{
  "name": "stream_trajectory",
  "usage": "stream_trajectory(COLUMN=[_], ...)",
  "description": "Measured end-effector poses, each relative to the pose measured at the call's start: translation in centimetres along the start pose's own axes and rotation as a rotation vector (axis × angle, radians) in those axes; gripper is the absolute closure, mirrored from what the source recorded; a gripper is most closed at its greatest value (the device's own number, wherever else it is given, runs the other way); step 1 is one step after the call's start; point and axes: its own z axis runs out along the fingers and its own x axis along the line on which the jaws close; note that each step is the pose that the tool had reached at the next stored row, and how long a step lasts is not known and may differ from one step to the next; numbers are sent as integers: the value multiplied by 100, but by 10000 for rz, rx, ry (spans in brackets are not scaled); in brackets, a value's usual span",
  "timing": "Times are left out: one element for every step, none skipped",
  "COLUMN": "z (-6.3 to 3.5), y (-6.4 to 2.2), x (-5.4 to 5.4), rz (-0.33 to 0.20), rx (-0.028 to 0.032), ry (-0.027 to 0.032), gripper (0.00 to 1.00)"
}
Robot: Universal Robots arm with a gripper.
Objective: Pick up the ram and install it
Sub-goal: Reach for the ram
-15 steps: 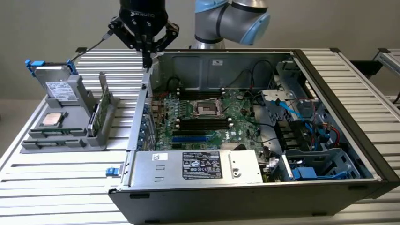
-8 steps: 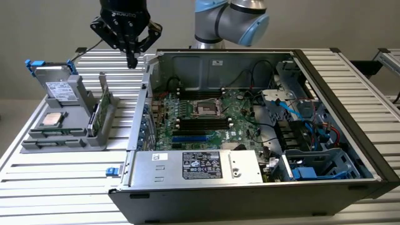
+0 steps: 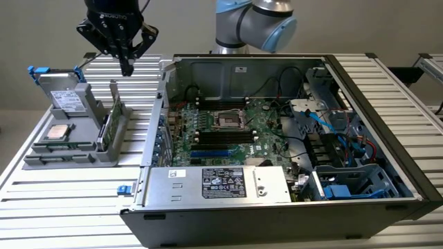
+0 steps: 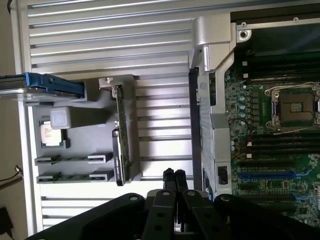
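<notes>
Gripper (image 3: 126, 70) of the arm (image 3: 254, 18): its fingers are pressed together and hold nothing. It hangs over the slatted table (image 3: 62, 207), on the exterior view's left of the open case (image 3: 277, 218), above the gap between the case and the grey holder (image 3: 69, 155) and clear of everything on it.

Ram (image 3: 117, 111): a green stick standing on its long edge in a slot of the holder, at the near end, running from left to right. It is not yet picked up. In the wrist view the closed fingertips (image 4: 174, 176) lie well to the right of the ram (image 4: 121, 132), high above it and not touching it.

Holder, other contents: a square silver processor (image 3: 57, 132) lies flat on the side away from the case, and a drive (image 3: 66, 96) with blue clips leans at the far end.

Case: it lies on its side with the motherboard (image 3: 239, 150) exposed. The square socket (image 3: 229, 120) sits at mid-board, with rows of black slots (image 3: 223, 137) on its near and far sides. A silver power supply (image 3: 215, 184) fills the near edge.
</notes>
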Motion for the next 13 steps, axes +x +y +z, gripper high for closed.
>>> stream_trajectory(z=[4,9,15,22,31,41,54,67,82,96,111,127,142], y=[-4,-8,-12,-15,-19,-23,-27,-31,-35,-39,-42,-47,-51], x=[42,88,132,179,224,269,312,356,400,444,487,533,577], rz=[0,-1,-1,0,0,-1,-2,-2,-3,-4,-4,-5,-5], rx=[0,0,0,0,-3,-5,-11,-18,-26,-32,-36,-39,-41], ry=[0,0,0,1,0,1,1,1,1,1,0,-3,-5], gripper=[90,90,90,90,90,90,90,90,90,90,90,90,90])
